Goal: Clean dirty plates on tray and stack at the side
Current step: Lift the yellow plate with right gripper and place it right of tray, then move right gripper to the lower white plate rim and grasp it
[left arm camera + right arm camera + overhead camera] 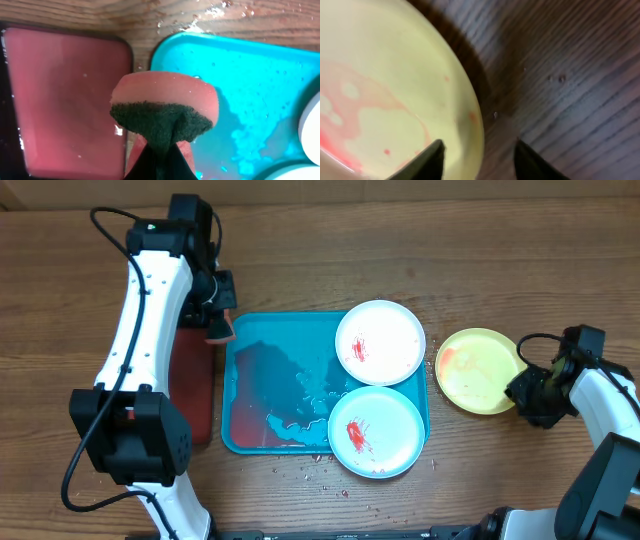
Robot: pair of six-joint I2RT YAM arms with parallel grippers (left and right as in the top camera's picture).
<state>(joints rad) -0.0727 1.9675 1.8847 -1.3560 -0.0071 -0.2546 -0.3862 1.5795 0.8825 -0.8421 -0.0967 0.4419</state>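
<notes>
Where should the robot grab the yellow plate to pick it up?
Probably by the rim on its right edge, coming from the right, where the right gripper hangs open. The yellow plate lies flat on the table, so only its thin raised rim gives something to pinch.

In the tray's [270, 395] right end lie a far plate [381, 342] and a near plate [377, 432]. A third plate [478, 370] sits on the table [480, 260] just right of the tray, a small tray [195, 395] just left.
</notes>
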